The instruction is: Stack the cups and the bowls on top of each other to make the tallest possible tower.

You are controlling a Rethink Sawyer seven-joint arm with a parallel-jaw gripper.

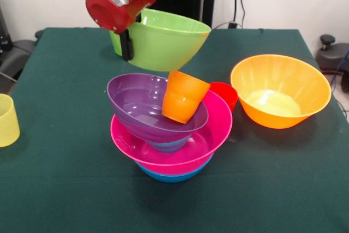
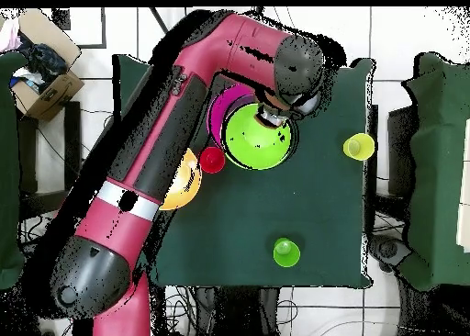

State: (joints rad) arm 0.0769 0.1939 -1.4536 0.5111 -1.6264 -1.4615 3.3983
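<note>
I hold the lime green bowl (image 1: 163,39) in the air by its rim, my gripper (image 1: 127,45) clamped on the rim's left side. It hangs tilted just above the tower (image 1: 169,129): purple bowl (image 1: 139,105) in pink bowl (image 1: 174,145) on blue, with an orange cup (image 1: 182,97) leaning inside. I judge I should level the bowl and centre it before lowering. Only the overhead view shows the green cup (image 2: 286,252), standing well apart
</note>
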